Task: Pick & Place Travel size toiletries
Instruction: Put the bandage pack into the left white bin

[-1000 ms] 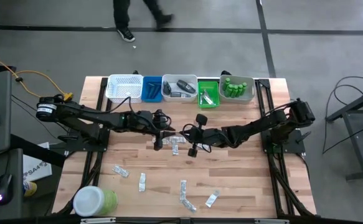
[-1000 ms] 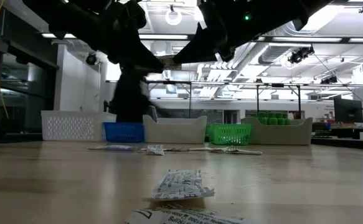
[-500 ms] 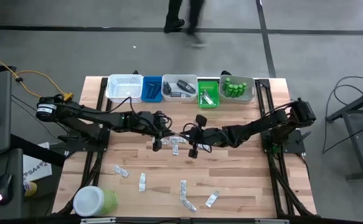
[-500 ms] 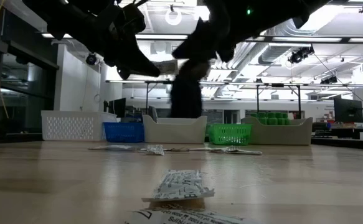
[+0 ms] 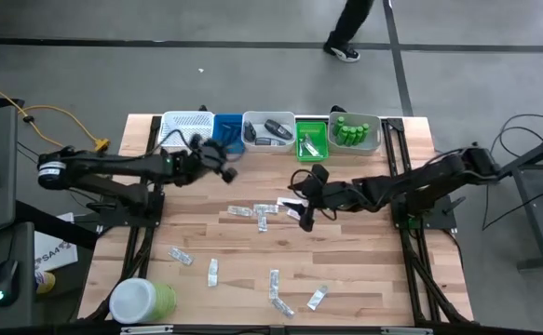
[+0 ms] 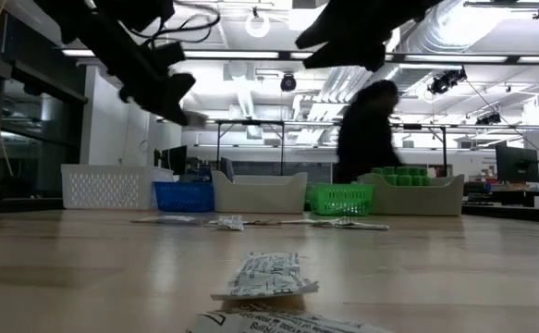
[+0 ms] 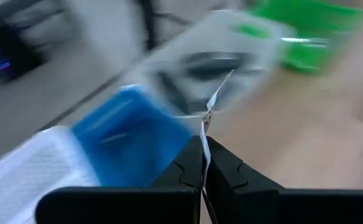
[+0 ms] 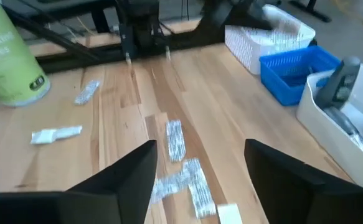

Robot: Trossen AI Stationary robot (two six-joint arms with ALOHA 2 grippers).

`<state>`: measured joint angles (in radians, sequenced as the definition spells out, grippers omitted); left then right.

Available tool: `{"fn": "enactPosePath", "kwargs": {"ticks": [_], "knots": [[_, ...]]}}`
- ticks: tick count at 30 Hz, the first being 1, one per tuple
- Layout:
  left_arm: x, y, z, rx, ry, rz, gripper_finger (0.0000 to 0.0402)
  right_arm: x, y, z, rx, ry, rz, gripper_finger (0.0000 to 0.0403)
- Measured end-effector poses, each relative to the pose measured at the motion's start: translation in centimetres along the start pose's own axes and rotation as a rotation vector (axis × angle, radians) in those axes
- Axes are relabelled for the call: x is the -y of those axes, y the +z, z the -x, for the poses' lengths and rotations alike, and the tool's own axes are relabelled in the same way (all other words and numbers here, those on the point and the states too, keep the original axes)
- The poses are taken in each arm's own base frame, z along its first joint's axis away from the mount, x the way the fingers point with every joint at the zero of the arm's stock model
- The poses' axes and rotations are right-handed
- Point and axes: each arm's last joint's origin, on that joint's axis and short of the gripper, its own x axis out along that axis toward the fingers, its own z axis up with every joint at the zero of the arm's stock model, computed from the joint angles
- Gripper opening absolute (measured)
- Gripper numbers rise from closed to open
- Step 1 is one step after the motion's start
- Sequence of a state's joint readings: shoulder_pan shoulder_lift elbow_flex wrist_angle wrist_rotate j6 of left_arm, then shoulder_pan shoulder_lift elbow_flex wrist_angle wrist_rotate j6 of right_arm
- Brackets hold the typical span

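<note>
The left gripper (image 5: 226, 164) hangs near the blue tray (image 5: 226, 131), jaws pinched on a thin sachet (image 7: 213, 99); more sachets (image 5: 264, 213) lie mid-table, others (image 5: 274, 288) near the front edge; the right gripper (image 5: 301, 207) hovers beside the middle cluster, jaws spread and empty.

You are seeing one thin silvery sachet (image 7: 210, 109) hanging edge-on in the closed left gripper (image 7: 203, 163), while other flat sachets (image 5: 255, 213) are lying scattered on the desk (image 5: 364, 261) and green bottles (image 5: 350, 130) are standing boxed.
</note>
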<state>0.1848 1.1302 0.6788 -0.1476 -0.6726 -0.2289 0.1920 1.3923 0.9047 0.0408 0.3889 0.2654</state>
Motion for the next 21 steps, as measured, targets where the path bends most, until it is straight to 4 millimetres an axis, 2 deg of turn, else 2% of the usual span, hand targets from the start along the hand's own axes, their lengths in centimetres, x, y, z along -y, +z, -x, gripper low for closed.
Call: {"fn": "enactPosePath", "kwargs": {"ticks": [7, 12, 16, 21], "knots": [[-4.5, -0.7, -2.7, -0.113, 0.295, 0.114, 0.0, -0.1, -0.1, 0.4, -0.018, 0.009, 0.009, 0.0235], [-6.7, -1.0, -4.6, -0.155, 0.342, 0.187, 0.0, -0.1, -0.2, 0.4, -0.027, 0.006, 0.013, 0.0229], [-8.2, -1.4, -5.5, -0.193, 0.406, 0.226, 0.0, -0.2, -0.2, 0.4, -0.025, 0.007, 0.013, 0.0228], [-9.4, -1.8, -6.1, -0.229, 0.4, 0.279, 0.0012, -0.1, -0.2, 0.4, -0.031, 0.008, 0.014, 0.0228]]}}
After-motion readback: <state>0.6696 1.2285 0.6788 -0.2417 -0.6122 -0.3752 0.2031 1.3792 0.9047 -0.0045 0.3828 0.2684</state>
